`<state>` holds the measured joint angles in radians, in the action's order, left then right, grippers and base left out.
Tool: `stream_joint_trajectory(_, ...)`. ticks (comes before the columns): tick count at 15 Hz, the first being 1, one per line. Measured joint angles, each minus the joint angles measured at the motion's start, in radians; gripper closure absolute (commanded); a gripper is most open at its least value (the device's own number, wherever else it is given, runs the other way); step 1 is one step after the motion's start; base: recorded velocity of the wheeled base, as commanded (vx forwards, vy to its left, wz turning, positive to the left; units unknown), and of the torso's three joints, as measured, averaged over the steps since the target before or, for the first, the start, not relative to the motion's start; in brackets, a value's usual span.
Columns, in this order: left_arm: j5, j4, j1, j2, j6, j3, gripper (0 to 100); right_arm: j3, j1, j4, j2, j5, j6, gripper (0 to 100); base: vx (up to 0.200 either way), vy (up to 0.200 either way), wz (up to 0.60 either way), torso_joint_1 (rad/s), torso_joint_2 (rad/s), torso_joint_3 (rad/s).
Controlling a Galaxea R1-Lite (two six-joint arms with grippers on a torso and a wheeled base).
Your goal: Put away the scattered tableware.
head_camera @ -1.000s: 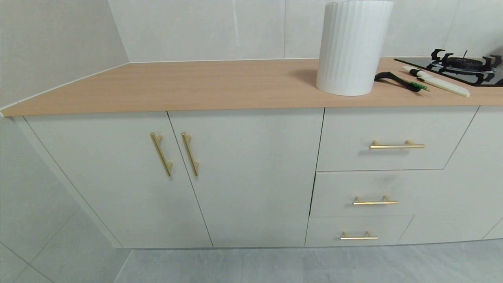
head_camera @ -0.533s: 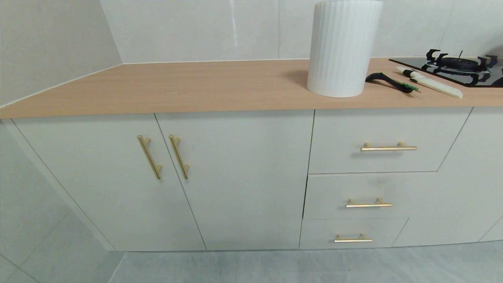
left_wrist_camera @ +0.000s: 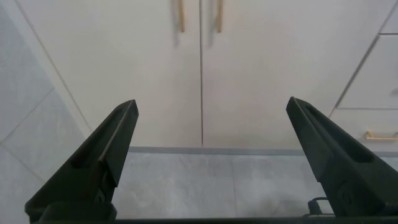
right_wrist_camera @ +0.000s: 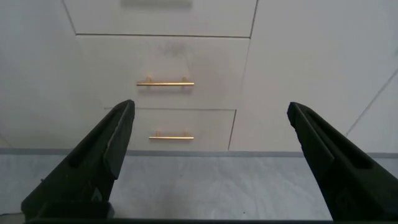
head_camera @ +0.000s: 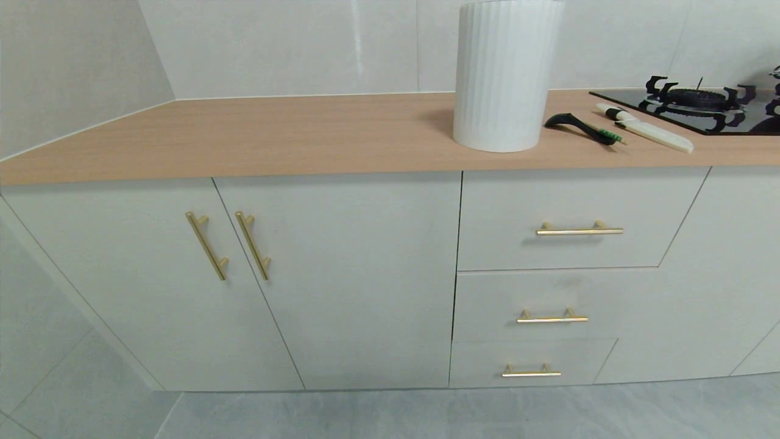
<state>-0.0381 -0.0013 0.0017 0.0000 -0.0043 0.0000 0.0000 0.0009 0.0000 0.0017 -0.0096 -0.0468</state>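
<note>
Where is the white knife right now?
In the head view, the white knife lies on the countertop's right side, between the black-handled utensil and the stove.

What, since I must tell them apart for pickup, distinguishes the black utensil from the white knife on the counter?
The black utensil is dark with a curved end; the white knife is pale and straight. The black utensil lies nearer the white container, the white knife nearer the stove. Both lie flat on the counter, roughly parallel.
</note>
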Motion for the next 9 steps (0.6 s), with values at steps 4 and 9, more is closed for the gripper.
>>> stream_joint_trajectory(4,0.0,0.0,0.0,0.0,0.0,0.0,0,0.0,0.0,0.0,0.0,0.001,-0.003,0,0.0,0.0,0.0,0.0,0.0,0.0)
stream_joint_trajectory(9,0.0,0.0,-0.001,0.0,0.0,0.0,0,-0.03,0.003,0.011,0.014,0.054,0.01,0,0.0,0.0,0.0,0.0,0.0,0.0)
